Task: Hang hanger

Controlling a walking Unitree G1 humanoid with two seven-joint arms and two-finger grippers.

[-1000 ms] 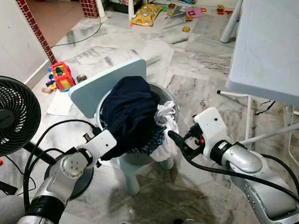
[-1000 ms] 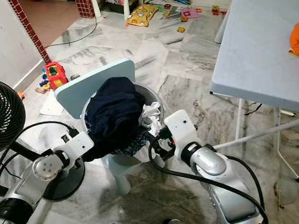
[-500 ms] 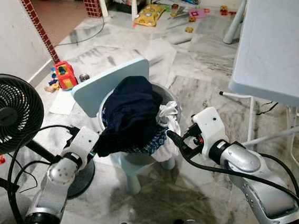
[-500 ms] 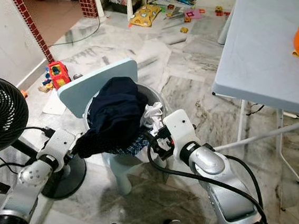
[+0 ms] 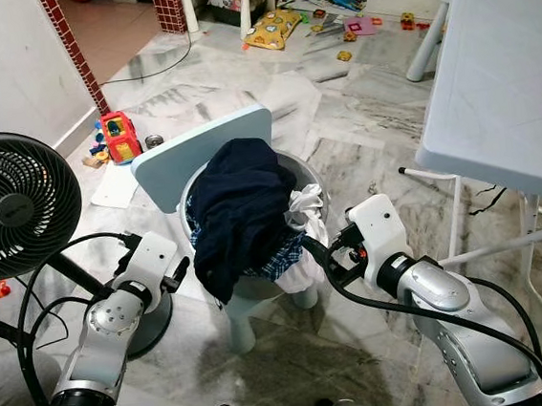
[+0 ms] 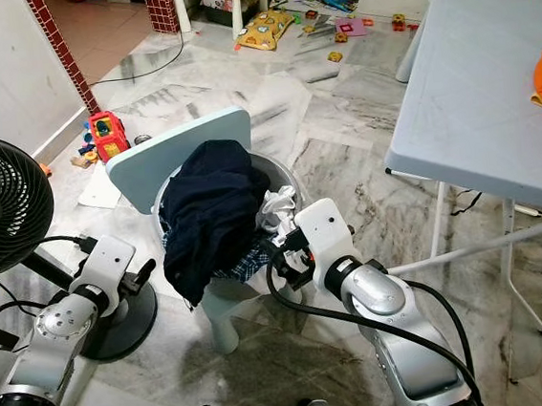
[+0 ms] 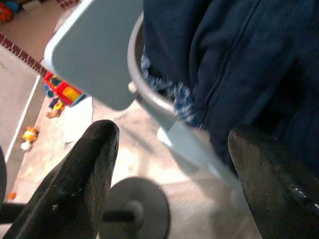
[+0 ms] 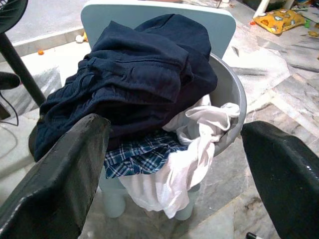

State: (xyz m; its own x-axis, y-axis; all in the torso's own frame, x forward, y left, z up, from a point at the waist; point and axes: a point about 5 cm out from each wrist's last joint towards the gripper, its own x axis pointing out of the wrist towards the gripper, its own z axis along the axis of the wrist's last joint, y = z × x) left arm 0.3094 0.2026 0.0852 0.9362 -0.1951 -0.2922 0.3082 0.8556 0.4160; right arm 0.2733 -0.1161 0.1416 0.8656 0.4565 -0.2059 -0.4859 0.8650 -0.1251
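Left gripper (image 5: 183,266) withdrawn, dark garment (image 5: 238,206) drooping

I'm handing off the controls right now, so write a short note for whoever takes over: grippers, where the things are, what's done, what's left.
Left gripper: open, holding nothing, low beside the basin, next to the dark blue garment that hangs over its rim.
Right gripper: open, holding nothing, facing the basin from the other side, near the white cloth.
Things: the basin sits on a small light blue chair, piled with the dark blue garment, a blue checked cloth and the white cloth. I cannot make out a hanger.
Done: nothing hung yet.
Left: find the hanger, grasp it and hang it.
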